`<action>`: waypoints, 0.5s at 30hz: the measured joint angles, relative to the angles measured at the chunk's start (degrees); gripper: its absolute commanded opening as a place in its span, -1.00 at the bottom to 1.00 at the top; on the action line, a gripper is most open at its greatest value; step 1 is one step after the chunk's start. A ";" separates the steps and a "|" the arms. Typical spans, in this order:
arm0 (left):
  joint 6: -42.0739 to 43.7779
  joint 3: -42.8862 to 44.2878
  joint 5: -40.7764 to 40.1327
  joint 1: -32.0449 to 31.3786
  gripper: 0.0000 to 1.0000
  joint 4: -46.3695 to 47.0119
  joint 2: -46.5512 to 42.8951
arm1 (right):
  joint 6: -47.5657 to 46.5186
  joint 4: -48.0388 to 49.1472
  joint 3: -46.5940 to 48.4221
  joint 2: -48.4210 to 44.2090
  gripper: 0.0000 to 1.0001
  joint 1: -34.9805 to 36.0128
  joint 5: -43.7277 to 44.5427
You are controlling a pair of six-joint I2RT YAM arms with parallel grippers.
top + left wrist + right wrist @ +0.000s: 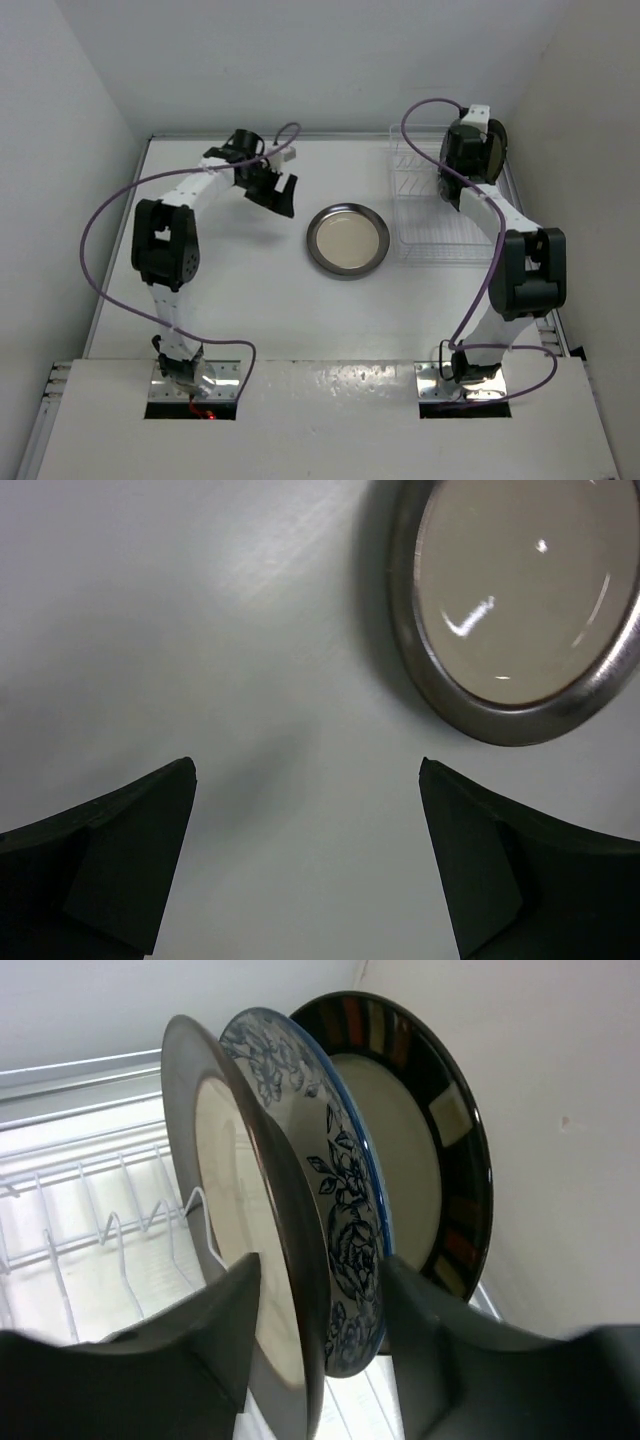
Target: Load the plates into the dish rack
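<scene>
The right gripper (320, 1290) has its jaws apart, straddling the near rims of 2 upright plates. In the right wrist view its left finger (215, 1340) sits at 7 o'clock and its right finger (430, 1350) at 5 o'clock. A sliver of cream shows between the left finger and the rim beside it, so nothing is clamped.

Between the fingers stand the racked grey-rimmed plate (240, 1190) and, just beside it toward 3 o'clock, the blue floral plate (340, 1190). Whether these 2 touch cannot be told. Next toward 3 o'clock stands the dark checked-rim plate (400, 1160). All 3 are on edge and lean the same way.

They stand in the dish rack (90, 1220), whose thin white-looking prongs run off toward 9 o'clock. In the top view the rack (430, 215) lies at 2 o'clock on the table (250, 290), with the right wrist over its far end.

The left gripper (305, 770) hangs above bare table with its jaws spread wide and nothing between them. In its wrist view the flat grey-rimmed plate (480, 715) lies at 1 o'clock, apart from both fingers. In the top view this 4th plate (347, 238) rests face up near the table's middle. The left gripper (272, 190) is at its 10 o'clock, and the rack is just beside it at 3 o'clock.
</scene>
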 measured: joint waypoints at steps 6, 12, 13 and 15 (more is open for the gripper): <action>-1.38 -1.57 4.63 -4.94 0.98 0.52 8.13 | 2.64 -2.16 0.11 -0.11 0.58 -0.09 -0.24; -4.66 0.74 5.84 -4.98 0.98 1.40 12.70 | 3.72 -8.35 0.55 -3.76 0.98 -0.20 -3.08; -5.14 1.25 6.43 -5.01 0.98 1.86 13.16 | 3.78 -9.35 0.94 -4.63 0.98 -0.20 -3.41; -6.40 2.16 8.87 -5.14 0.95 2.67 14.32 | 4.04 -10.71 1.75 -6.64 0.98 -0.17 -4.00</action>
